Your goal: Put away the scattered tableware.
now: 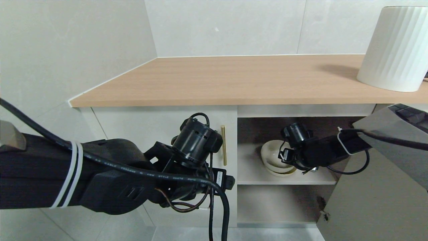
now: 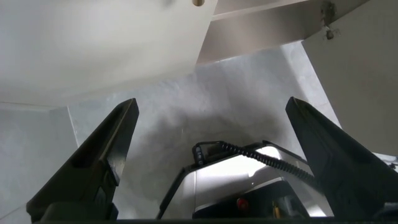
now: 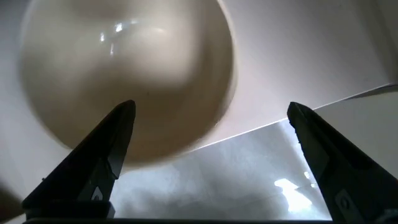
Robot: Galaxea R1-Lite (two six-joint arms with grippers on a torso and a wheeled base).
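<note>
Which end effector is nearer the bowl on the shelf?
Right. The right end effector is at the bowl inside the cabinet; the left end effector hangs outside, before the closed door.

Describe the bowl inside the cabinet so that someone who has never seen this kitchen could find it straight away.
Start at the long wooden countertop; below it, right of the closed door with the brass handle, a compartment stands open. On its upper shelf sits a round cream bowl, resting on another pale round dish, set against a dark back panel.
</note>
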